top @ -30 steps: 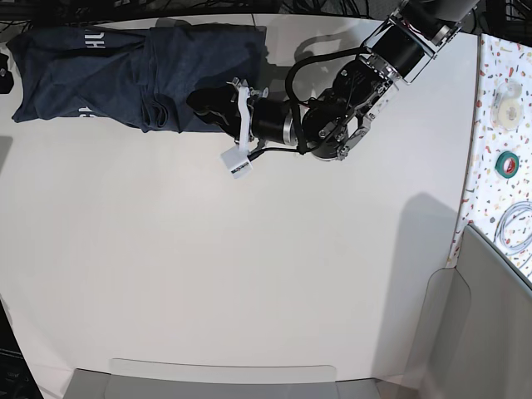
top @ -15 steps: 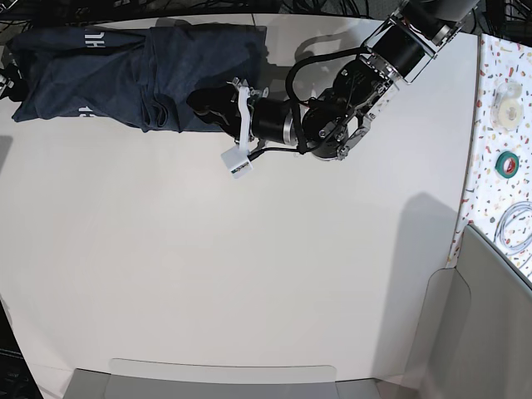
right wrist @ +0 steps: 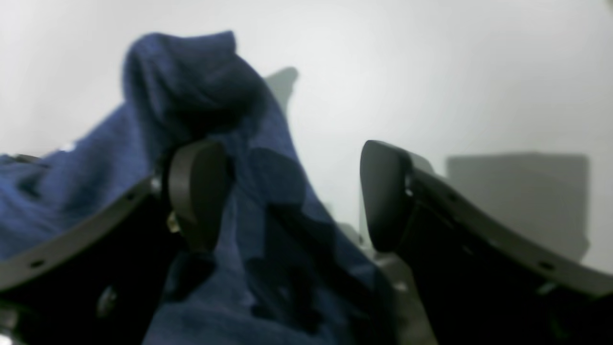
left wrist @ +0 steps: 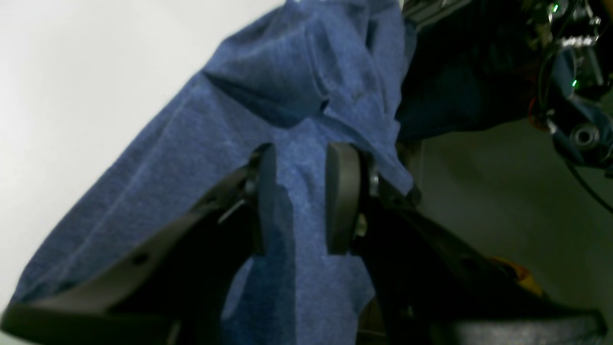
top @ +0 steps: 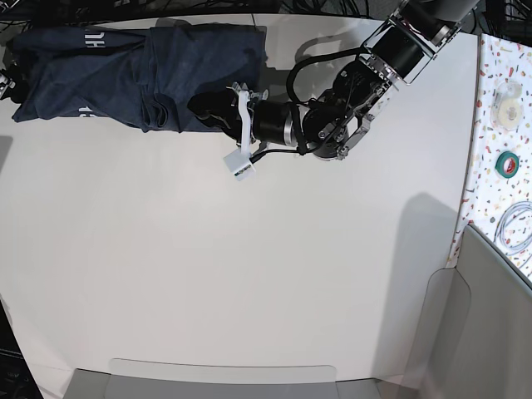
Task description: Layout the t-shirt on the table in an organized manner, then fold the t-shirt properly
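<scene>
The left gripper (left wrist: pixel 300 196) is part open above the shirt (top: pixel 125 75), which is lying bunched ahead of it on the table (top: pixel 249 274). The right gripper (right wrist: pixel 287 191) is gaping, cloth lying loose below its fingers.

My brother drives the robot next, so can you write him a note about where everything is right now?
Left gripper: jaws part open above the t-shirt, holding nothing.
Right gripper: open wide over the shirt's other end, holding nothing.
The t-shirt lies bunched along the far edge of the table.
Done: nothing tidy yet.
Left: spread it flat, then fold.
</scene>
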Action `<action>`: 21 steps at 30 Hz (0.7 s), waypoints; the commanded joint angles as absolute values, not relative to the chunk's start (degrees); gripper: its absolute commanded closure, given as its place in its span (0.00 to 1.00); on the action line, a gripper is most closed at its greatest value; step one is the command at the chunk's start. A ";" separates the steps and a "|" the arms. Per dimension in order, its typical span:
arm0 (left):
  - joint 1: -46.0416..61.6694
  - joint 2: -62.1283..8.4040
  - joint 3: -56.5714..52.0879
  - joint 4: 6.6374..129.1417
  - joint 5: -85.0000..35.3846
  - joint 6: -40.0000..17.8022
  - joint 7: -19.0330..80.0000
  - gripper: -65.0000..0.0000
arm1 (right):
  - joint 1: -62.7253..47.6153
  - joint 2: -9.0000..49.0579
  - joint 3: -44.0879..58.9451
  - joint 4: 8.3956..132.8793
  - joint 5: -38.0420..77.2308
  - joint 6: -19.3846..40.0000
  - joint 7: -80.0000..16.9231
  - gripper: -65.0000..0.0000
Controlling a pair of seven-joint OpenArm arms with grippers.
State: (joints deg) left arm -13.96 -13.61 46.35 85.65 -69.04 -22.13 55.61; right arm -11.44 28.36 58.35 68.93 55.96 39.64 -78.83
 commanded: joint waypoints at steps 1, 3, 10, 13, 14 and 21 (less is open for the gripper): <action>-14.99 -13.41 46.11 86.55 -70.37 -22.73 54.99 0.73 | -11.65 29.23 58.33 69.41 55.43 40.00 -80.00 0.33; -14.99 -13.41 46.11 86.55 -70.37 -22.73 54.99 0.73 | -11.82 29.23 56.75 69.41 56.57 40.00 -80.00 0.33; -14.99 -13.41 46.11 86.55 -70.37 -22.73 54.99 0.73 | -15.43 30.90 53.23 69.49 66.95 40.00 -80.00 0.33; -14.99 -13.41 46.11 86.55 -70.37 -22.73 55.16 0.73 | -16.84 31.43 53.49 69.49 69.23 40.00 -80.00 0.33; -14.99 -13.41 46.11 86.55 -70.37 -22.73 55.25 0.73 | -17.54 31.43 53.58 69.49 69.76 40.00 -80.00 0.33; -14.90 -13.49 46.29 86.55 -70.46 -22.73 55.34 0.73 | -19.56 32.84 53.76 69.49 70.37 40.00 -80.00 0.33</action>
State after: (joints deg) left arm -13.80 -13.65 46.41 85.65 -69.19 -22.28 56.12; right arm -19.38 31.35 53.23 68.93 69.71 39.68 -79.92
